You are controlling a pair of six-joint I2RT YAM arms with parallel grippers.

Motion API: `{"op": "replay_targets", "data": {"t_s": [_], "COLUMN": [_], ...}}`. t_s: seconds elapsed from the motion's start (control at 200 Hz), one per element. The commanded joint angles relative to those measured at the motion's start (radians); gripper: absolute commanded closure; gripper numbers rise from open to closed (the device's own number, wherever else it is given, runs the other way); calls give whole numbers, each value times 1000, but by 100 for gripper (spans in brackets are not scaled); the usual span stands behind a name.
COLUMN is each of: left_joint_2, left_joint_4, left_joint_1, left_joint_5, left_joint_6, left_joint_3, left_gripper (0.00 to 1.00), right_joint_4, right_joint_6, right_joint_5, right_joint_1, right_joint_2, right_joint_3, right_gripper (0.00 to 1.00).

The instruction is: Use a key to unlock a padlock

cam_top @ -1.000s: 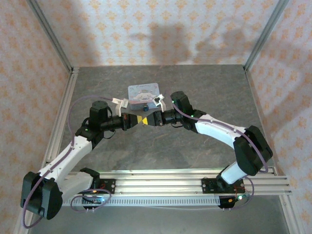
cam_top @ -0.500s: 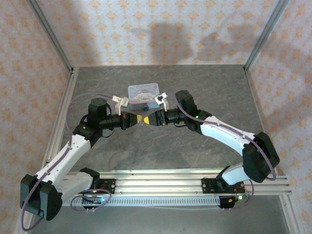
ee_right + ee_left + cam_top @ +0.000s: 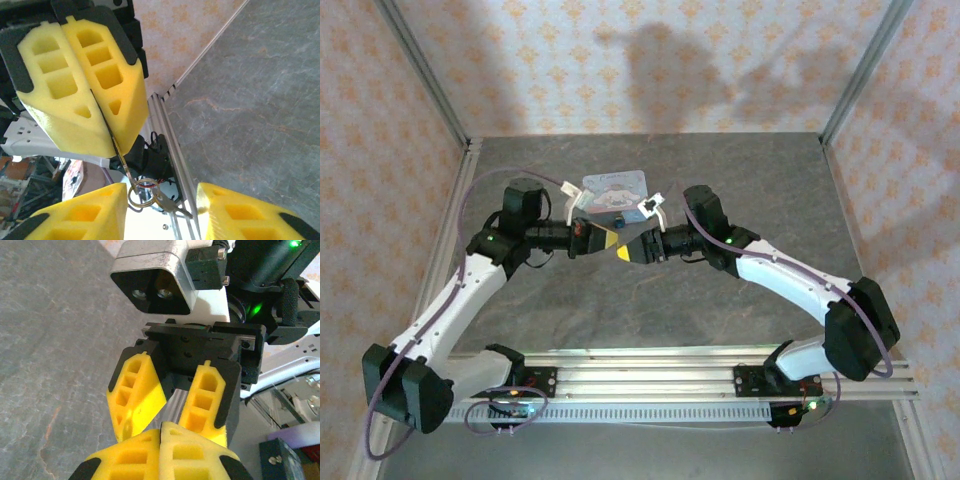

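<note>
Backdrop, top view: patterned wallpaper on three sides, a grey stone-look table (image 3: 740, 300), aluminium rails along the bottom of the frame.
Top view, arms: the left gripper (image 3: 603, 238) and right gripper (image 3: 626, 251) meet tip to tip at centre frame, just below the tin (image 3: 615, 188).
Top view, padlock: the padlock (image 3: 619, 220) shows as a small dark blue speck at the tin's near edge. It lies just above both sets of yellow fingers and about equally near each arm.
Left wrist view, own fingers: clenched flat together at the bottom edge; what they pinch is hidden here.
Left wrist view, opposite: the right gripper faces head-on at centre, its fingers parted and nothing clamped between them.
Left wrist view, lower right: a dark blue block (image 3: 279, 460) with a pale dot. It may be the padlock, but I cannot tell.
Right wrist view, key: the key (image 3: 120, 157) is seen edge-on as a thin strip, grasped between the left gripper's fingers. Its long axis follows their seam, running down and slightly right.
Right wrist view, ring: a key ring (image 3: 140, 197) hangs from the free end, with a second key (image 3: 172, 206) dangling to its right.
Right wrist view, own fingers: they stand apart at the lower left and lower right corners, with the ring between them and no contact visible.
Judgement: with the ring end outward, the blade looks buried in the left grip, so a regrasp seems likely. The dangling ring and spare key could snag.
</note>
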Motion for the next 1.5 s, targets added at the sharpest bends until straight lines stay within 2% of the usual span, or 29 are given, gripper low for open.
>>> {"op": "replay_targets", "data": {"t_s": [0.0,0.125,0.37,0.53,0.666,0.706,0.771,0.881,1.141,1.381,1.491], "left_joint_2": [24,67,128,128,68,49,26,-1,-64,-83,-82], "left_joint_4": [-93,-145,-176,-149,-26,24,107,223,374,420,433], "left_joint_1": [-6,-6,-6,-6,0,4,13,13,14,14,14], "left_joint_5": [79,106,133,86,-25,-53,-67,-56,-50,-53,-56], "left_joint_6": [80,123,160,125,4,-50,-133,-233,-339,-368,-368], "left_joint_3": [53,88,120,134,85,62,26,-36,-160,-198,-208], "left_gripper": [100,100,100,100,62,57,53,53,57,74,78], "right_joint_4": [-4,-11,72,164,221,249,304,367,407,426,426], "right_joint_6": [-23,-21,42,86,107,121,151,189,230,244,245], "right_joint_5": [-51,-73,-92,-22,42,51,54,45,-9,-26,-34], "right_joint_1": [0,0,0,0,-1,-4,-10,-16,-18,-17,-12], "right_joint_2": [-4,11,42,15,-21,-26,-28,-25,7,10,13], "right_joint_3": [33,47,49,0,-49,-64,-87,-102,-72,-70,-71], "right_gripper": [65,82,100,100,100,100,100,100,100,100,100]}}
